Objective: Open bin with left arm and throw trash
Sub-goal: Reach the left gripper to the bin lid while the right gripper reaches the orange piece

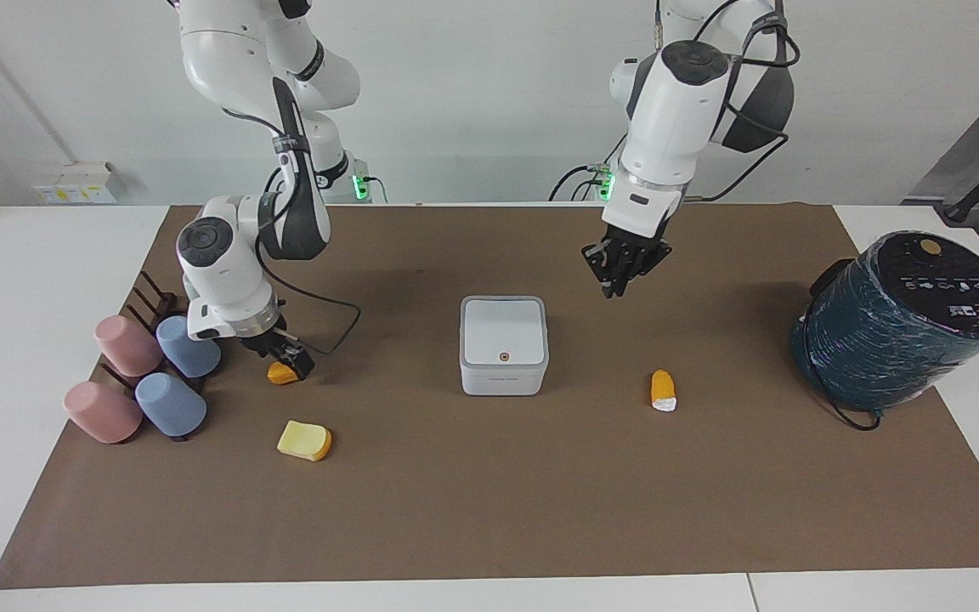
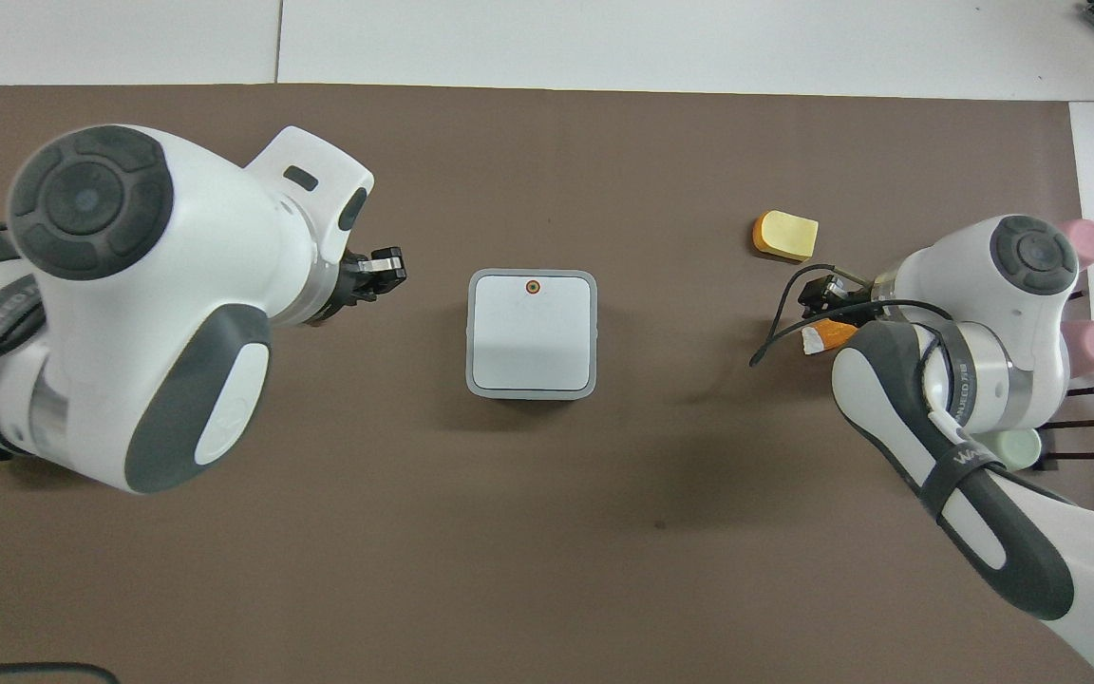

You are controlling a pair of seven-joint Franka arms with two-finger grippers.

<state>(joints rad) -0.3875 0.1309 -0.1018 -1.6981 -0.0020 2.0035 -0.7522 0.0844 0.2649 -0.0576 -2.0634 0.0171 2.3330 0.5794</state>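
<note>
Down at the mat, the right gripper (image 1: 292,367) straddles an orange stub (image 1: 280,373), whether clamped I cannot tell; the yellow slice (image 1: 305,440) lies just beside it, farther from the robots. Up in the air, the left gripper (image 1: 621,276) hangs over the mat beside the bin (image 1: 503,344), fingers apparently close together. That bin's lid is down. A second orange stub (image 1: 663,390) lies on the mat below the left gripper.
</note>
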